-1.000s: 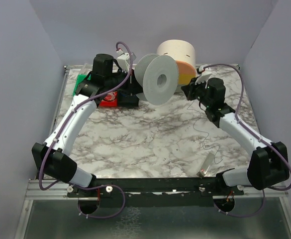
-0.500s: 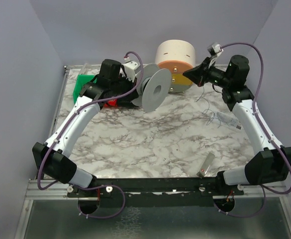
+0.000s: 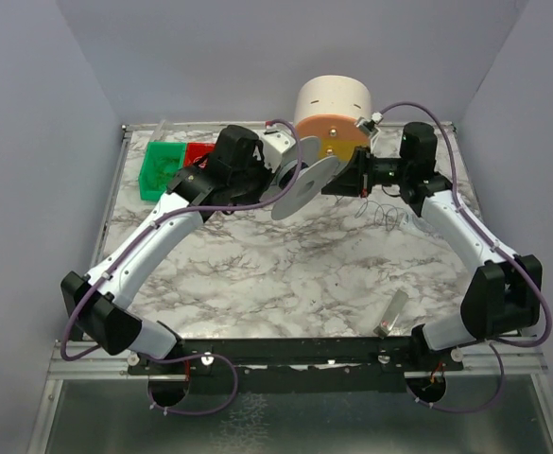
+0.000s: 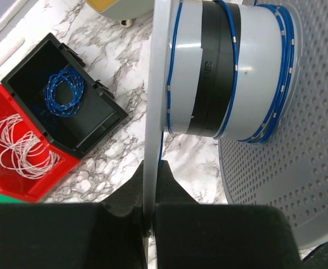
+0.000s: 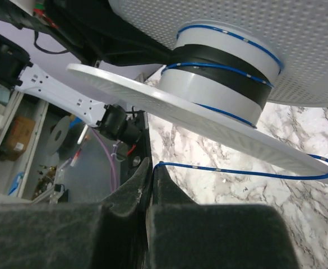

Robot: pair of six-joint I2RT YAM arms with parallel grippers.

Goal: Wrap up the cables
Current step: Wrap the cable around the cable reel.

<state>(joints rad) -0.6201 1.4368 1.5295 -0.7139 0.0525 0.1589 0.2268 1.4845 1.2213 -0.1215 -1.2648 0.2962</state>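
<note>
A grey spool (image 3: 300,182) with perforated flanges is held tilted above the table's back middle. My left gripper (image 3: 272,180) is shut on the edge of one flange (image 4: 152,84), which sits between the jaws (image 4: 150,175). The cable is one thin wire, blue with white marks in the wrist views. A few turns lie round the hub (image 4: 231,56) over a black band. My right gripper (image 3: 340,183), just right of the spool, is shut on the wire (image 5: 236,175) at the fingertips (image 5: 152,168). The loose rest squiggles on the table (image 3: 387,214).
A cream and orange drum (image 3: 333,112) stands at the back behind the spool. A green bin (image 3: 161,170) and a red bin (image 3: 198,151) sit back left. A black bin with a blue coil (image 4: 65,92) adjoins the red bin with white coils (image 4: 18,151). A small clear tube (image 3: 394,312) lies front right.
My left arm has lowered the spool a little. My right gripper swung up and back, then came down to the spool's right side. The loose wire shifted left.
</note>
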